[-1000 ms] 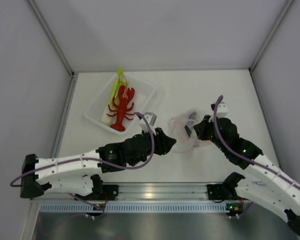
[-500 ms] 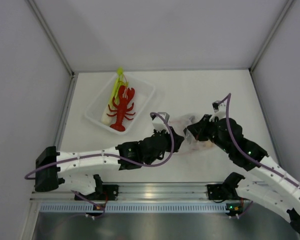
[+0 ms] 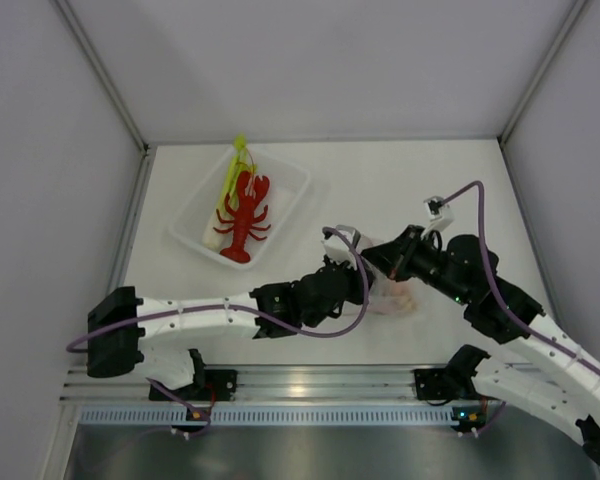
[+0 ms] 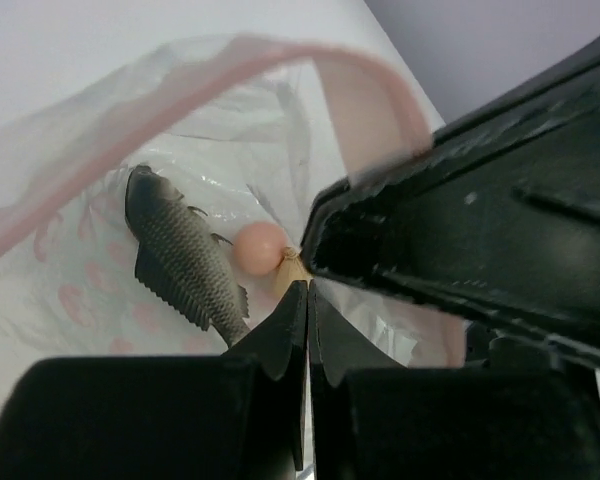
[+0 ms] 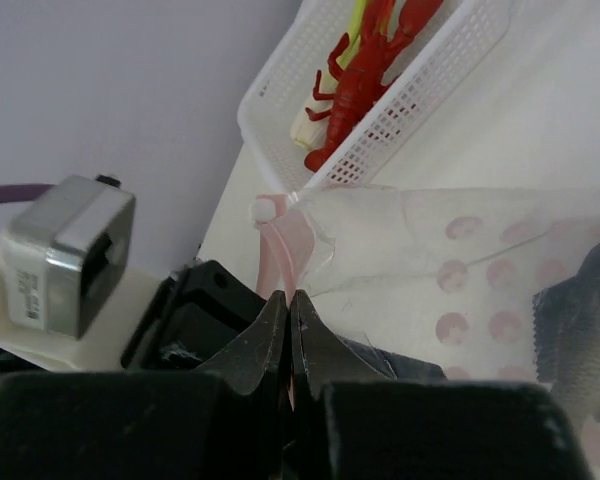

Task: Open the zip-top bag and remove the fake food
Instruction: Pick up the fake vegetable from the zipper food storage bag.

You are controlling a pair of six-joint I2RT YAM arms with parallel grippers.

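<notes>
The zip-top bag lies mid-tabletop. The right hand pinches its pink zip strip. The left hand, pressed together, is at the bag's mouth, crowded at 3 o'clock by the right hand's black body. A grey fish and a pinkish round piece lie inside. At 10 o'clock from the bag, a white tray holds a red lobster and a leek.

Bright, even light throws only soft shadows on my surface, and both wrist views blur up close.
</notes>
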